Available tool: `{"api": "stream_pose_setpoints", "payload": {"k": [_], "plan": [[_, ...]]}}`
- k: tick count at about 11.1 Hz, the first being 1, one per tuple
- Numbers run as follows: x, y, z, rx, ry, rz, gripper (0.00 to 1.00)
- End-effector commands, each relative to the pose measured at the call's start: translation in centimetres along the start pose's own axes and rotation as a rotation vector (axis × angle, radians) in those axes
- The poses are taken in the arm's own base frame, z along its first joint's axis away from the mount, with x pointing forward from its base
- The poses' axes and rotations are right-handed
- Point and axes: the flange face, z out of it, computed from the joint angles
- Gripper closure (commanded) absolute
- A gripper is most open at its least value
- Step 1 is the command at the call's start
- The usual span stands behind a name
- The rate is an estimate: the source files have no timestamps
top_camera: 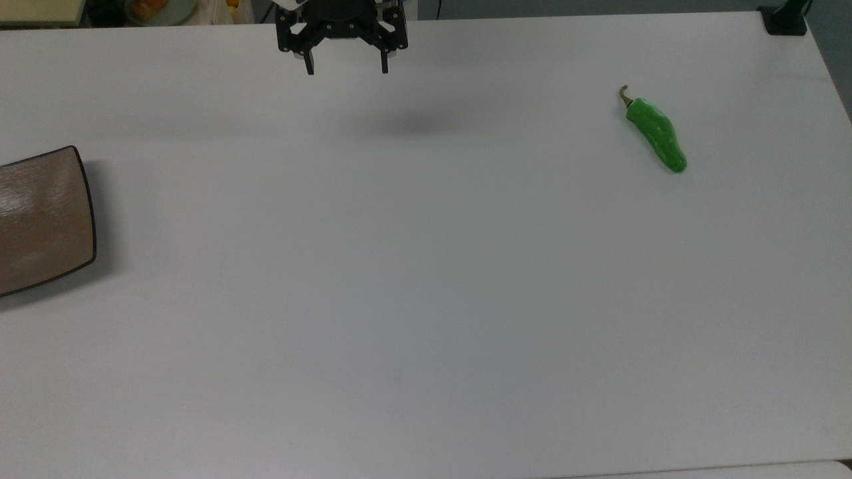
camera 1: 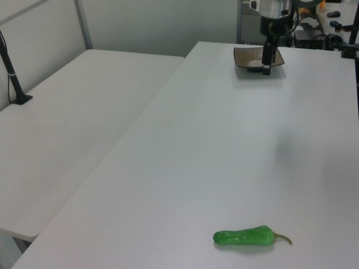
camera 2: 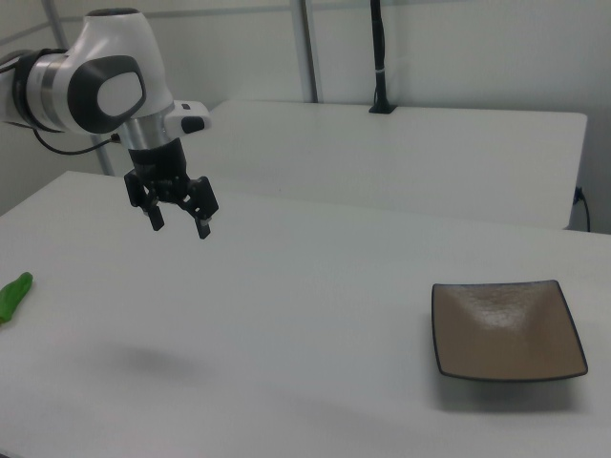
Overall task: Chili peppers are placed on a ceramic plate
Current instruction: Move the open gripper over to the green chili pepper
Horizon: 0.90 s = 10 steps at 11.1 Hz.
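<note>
A bright green chili pepper with a short brownish stem lies on the white table at the top view's right; it also lies near the front in the left view, and its tip shows at the right view's left edge. The tan-brown ceramic plate with a dark rim sits at the top view's left edge and at the right view's lower right. My gripper hangs open and empty above the table's far side, well apart from both.
A second white table adjoins on the left view's left. A black clamp post stands at the top view's upper right corner. A wide stretch of bare tabletop lies between pepper and plate.
</note>
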Motion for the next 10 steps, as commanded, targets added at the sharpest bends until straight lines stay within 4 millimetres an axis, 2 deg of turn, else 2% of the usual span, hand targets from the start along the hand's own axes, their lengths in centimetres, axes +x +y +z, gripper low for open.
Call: {"api": "stream_pose_setpoints", "payload": {"k": [1,7,10], "plan": [[0.2,-0.3,1.5,0.003,0.001,-0.020,0.00],[0.4,-0.6,2.0,0.013,-0.008,-0.016,0.00],[0.6,-1.9,2.5,0.027,-0.014,-0.033,0.00]]}}
